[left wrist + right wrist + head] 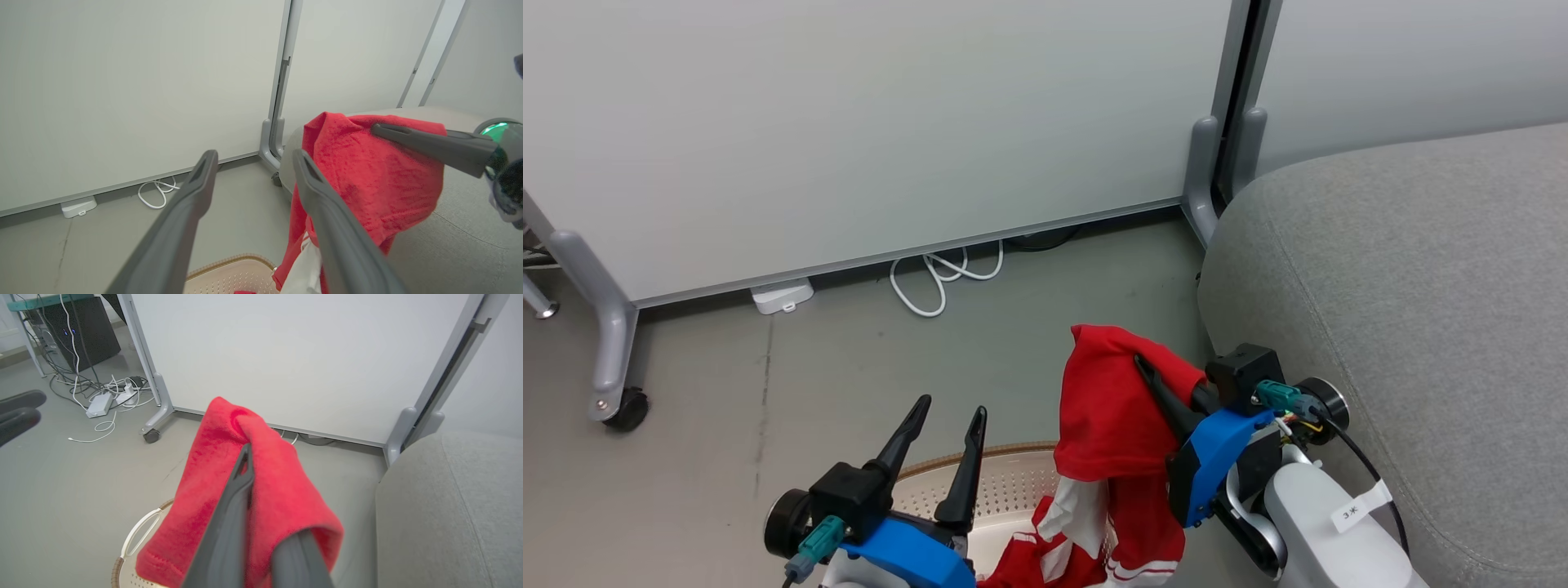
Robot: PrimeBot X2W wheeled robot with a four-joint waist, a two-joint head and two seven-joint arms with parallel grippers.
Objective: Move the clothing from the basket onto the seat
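Right tool (pixel 1147 367) is clamped on the red clothing (pixel 1107 408), holding it above the basket (pixel 1013 482), its lower end trailing down inside. Left tool (pixel 952 406) stands spread, empty, alongside. Grey seat (pixel 1421 286) lies just right.

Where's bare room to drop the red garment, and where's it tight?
Free: the grey seat top, bare from its rounded corner to the back panels. Also the floor between basket and partition base, apart from the white cable loop. Tight: over the basket, where the red clothing hangs.
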